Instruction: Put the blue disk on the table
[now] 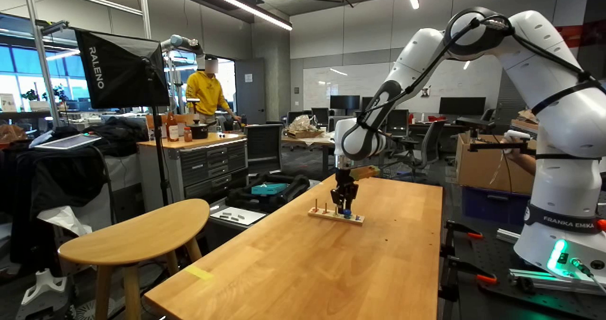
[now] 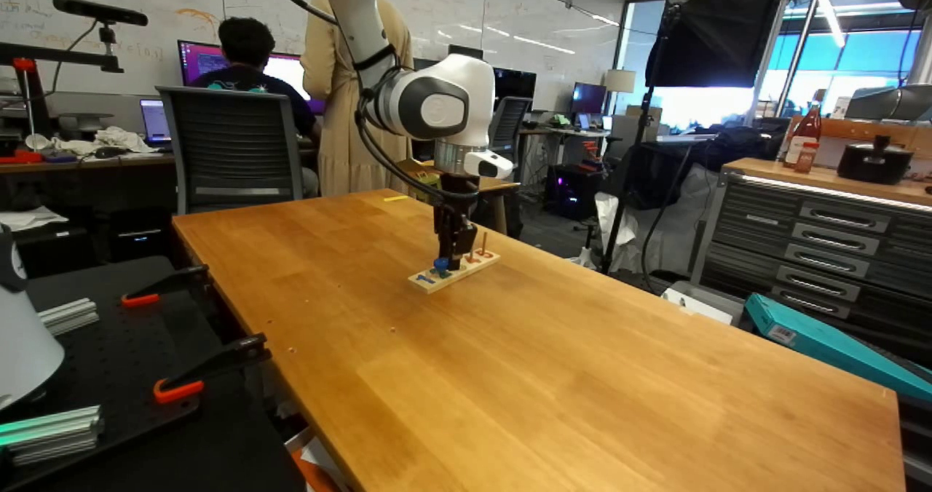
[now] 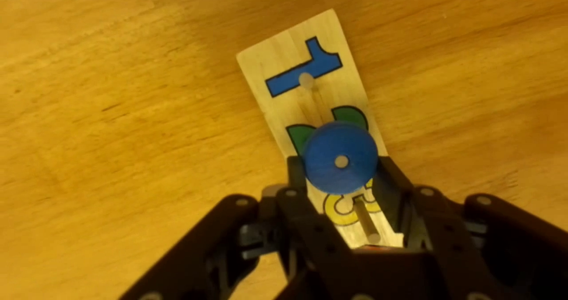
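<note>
The wrist view's lower edge crops the end effector (image 3: pixel 341 169); the blue disk (image 3: pixel 329 154) hides part of the green numeral (image 3: pixel 351 114).

The Robotiq gripper (image 2: pixel 448 259) points down over a wooden peg board (image 2: pixel 459 274) on the table (image 2: pixel 546 383), the blue disk (image 2: pixel 440 263) at its lower end. Two clamps (image 2: pixel 226 359) sit at the table's left edge. Far left, a seated person (image 2: pixel 251 73) faces a monitor (image 2: pixel 195 59); at right, a black pot (image 2: pixel 870 164) stands on a drawer cabinet (image 2: pixel 761 244).

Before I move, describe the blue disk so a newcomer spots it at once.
On the long wooden table lies a narrow numbered board. In the wrist view, the blue disk sits between the gripper fingers, partly hiding the green numeral: round, pale-centered, unlike the angular blue 1.
</note>
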You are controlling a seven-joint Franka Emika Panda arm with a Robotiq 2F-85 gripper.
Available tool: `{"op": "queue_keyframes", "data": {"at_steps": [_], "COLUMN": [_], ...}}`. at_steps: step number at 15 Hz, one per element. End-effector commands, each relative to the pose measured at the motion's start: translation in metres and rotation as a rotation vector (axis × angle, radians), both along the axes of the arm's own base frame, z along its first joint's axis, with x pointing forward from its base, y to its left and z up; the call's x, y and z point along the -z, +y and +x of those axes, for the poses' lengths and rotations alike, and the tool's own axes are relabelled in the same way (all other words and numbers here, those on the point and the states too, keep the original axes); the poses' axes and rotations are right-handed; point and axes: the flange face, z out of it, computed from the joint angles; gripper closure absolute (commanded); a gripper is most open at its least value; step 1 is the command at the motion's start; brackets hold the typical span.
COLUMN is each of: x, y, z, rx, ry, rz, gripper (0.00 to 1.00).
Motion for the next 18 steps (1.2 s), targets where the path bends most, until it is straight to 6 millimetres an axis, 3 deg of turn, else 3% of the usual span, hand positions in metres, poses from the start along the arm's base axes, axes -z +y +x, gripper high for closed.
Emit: {"op": "queue_keyframes", "data": {"at_steps": [1,4,6,9,14,18], "x": [-0.037,-0.059,-0.069,-0.074,-0.057,-0.022], "y": [0.013,0.008,-0.014,-0.065,-0.126,-0.143], "z": [0.001,0.009,0.017,0.033,0.032,0.024], "rx": [0.012,0.047,0.100,0.198,0.297,0.329], "ry": [-0.003,-0.020,-0.043,-0.057,-0.020,0.038], "rz": [-0.016,-0.034,-0.059,-0.093,-0.083,-0.080], "gripper": [0.82,0.82,0.82,0.82,0.82,0.82]}}
